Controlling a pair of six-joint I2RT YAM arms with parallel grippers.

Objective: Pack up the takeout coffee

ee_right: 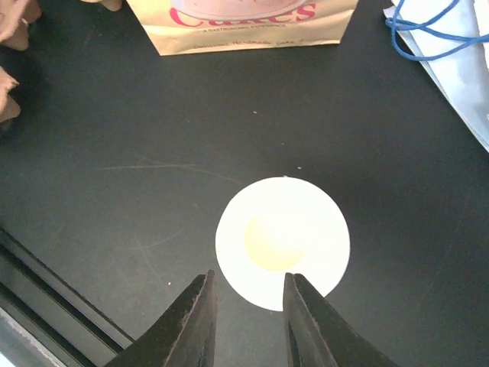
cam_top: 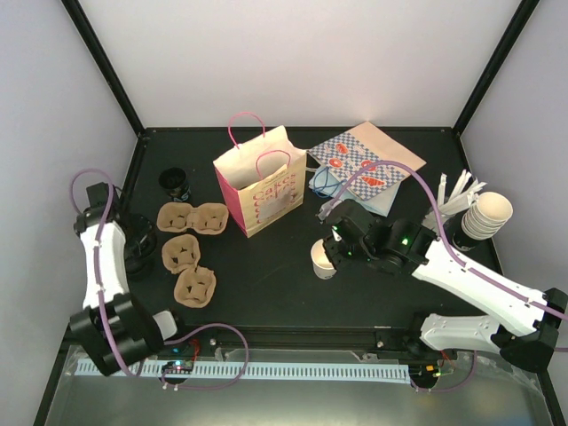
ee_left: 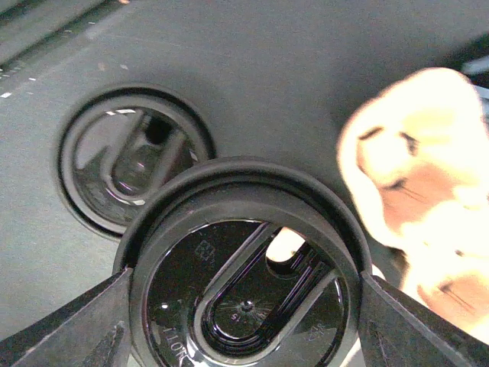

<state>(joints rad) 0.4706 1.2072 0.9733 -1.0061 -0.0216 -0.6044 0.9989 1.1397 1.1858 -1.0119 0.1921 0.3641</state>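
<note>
Takeout coffee point(cam_top: 325, 259) upright on surface, near pink bag point(cam_top: 262, 182), not yet in it. Your right fingers point(ee_right: 195, 321) narrowly parted over near rim, apparently gripping nothing. Left fingers point(ee_left: 69, 329) wide, clamped on black lid point(ee_left: 244, 283). Risk: off-centre rim pinch tips cup.

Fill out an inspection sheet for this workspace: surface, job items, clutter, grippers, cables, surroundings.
Surface: black table, no spills seen.
Job's things: cup upright, uncovered; pink bag upright, mouth open, behind it.
Clutter: flat bag, cup stack, white sticks, black cup, pulp carriers, spare lid on the table.
Grippers: left gripper closed on a lid; right gripper slightly open over the cup's near rim, not gripping.
Cables: purple cables along both arms; the right one loops over the flat bag.
Surroundings: white walls, black frame.
</note>
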